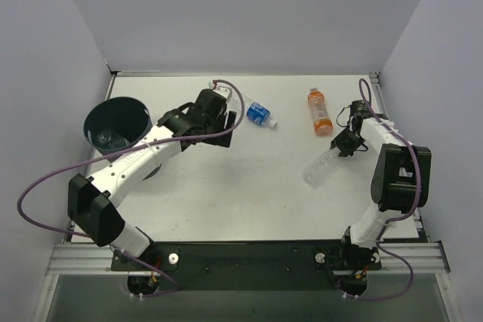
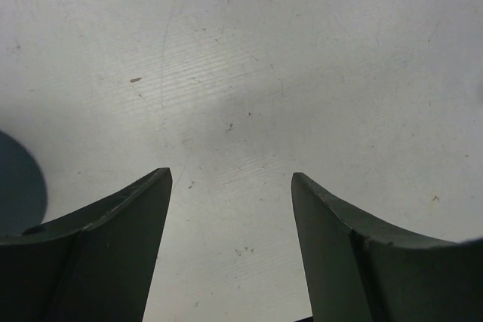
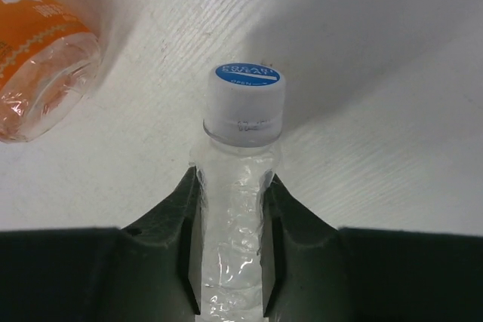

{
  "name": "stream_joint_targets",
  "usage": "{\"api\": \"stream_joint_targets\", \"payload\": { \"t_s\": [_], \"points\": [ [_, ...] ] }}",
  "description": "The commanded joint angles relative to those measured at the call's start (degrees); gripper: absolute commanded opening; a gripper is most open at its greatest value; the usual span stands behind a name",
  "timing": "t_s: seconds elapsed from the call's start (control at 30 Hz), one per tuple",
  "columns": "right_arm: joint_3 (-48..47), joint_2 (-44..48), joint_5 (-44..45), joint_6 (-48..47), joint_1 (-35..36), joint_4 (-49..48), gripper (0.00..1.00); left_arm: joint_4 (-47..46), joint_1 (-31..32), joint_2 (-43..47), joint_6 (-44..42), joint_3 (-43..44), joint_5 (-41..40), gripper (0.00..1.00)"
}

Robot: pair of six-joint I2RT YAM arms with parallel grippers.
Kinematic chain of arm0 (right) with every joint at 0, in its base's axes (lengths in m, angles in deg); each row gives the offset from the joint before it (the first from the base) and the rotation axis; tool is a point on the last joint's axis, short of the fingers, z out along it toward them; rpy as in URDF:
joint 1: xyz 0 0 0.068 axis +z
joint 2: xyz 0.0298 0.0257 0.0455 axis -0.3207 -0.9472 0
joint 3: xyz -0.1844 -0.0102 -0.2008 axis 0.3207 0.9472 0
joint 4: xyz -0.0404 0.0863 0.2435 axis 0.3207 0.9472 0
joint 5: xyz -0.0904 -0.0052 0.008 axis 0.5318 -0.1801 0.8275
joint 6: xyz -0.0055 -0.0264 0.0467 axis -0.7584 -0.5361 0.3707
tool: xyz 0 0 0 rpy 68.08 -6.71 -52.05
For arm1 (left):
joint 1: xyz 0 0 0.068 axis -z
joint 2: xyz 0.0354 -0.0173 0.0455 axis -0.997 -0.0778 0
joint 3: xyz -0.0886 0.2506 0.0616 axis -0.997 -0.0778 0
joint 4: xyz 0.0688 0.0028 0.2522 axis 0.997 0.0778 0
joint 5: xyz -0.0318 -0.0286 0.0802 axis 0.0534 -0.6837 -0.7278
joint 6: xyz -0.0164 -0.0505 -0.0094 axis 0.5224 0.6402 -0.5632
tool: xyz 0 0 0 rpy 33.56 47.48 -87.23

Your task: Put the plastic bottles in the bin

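My right gripper (image 1: 345, 145) (image 3: 232, 186) is shut on the neck of a clear bottle (image 1: 320, 169) with a white, blue-topped cap (image 3: 245, 97). The bottle with an orange label (image 1: 320, 111) lies just beyond it, and its end shows in the right wrist view (image 3: 38, 58). A blue-labelled bottle (image 1: 259, 115) lies at the table's middle back. My left gripper (image 1: 223, 127) (image 2: 230, 179) is open and empty over bare table, just left of the blue-labelled bottle. The dark round bin (image 1: 96, 115) stands at the far left, with a clear bottle (image 1: 112, 139) inside.
The white table (image 1: 249, 186) is enclosed by pale walls at the left, back and right. Purple cables loop from both arms. A dark curved shape, likely the bin (image 2: 16, 190), shows at the left edge of the left wrist view.
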Motion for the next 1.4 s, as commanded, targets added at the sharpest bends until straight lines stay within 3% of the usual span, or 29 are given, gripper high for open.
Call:
{"api": "stream_joint_targets", "payload": {
  "t_s": [0.0, 0.13, 0.33, 0.63, 1.1, 1.37],
  "points": [
    [-2.0, 4.0, -1.6, 0.0, 0.4, 4.6, 0.00, -3.0, 2.8, 0.4, 2.0, -1.2, 2.0, 0.75],
    [-4.9, 7.4, -1.7, 1.4, 3.6, 8.9, 0.00, -4.6, 6.1, -0.5, 2.7, -1.4, 2.7, 0.76],
    [-11.7, 10.8, -0.4, 6.3, 14.1, 12.5, 0.00, -7.0, 11.4, -2.8, 5.2, 0.0, 3.9, 0.76],
    [-21.8, 6.9, 2.7, 12.9, 28.0, 15.0, 0.00, -9.0, 16.9, -5.5, 8.0, 3.9, 0.0, 0.76],
    [-28.8, 1.1, 1.1, 15.7, 34.4, 16.2, 0.00, -12.7, 17.5, -2.9, 7.3, 2.2, -6.7, 0.77],
    [-29.5, 0.8, -0.5, 16.7, 36.2, 16.2, 0.00, -12.4, 17.5, -4.8, 2.1, 3.8, -10.5, 0.86]
  ]
}}
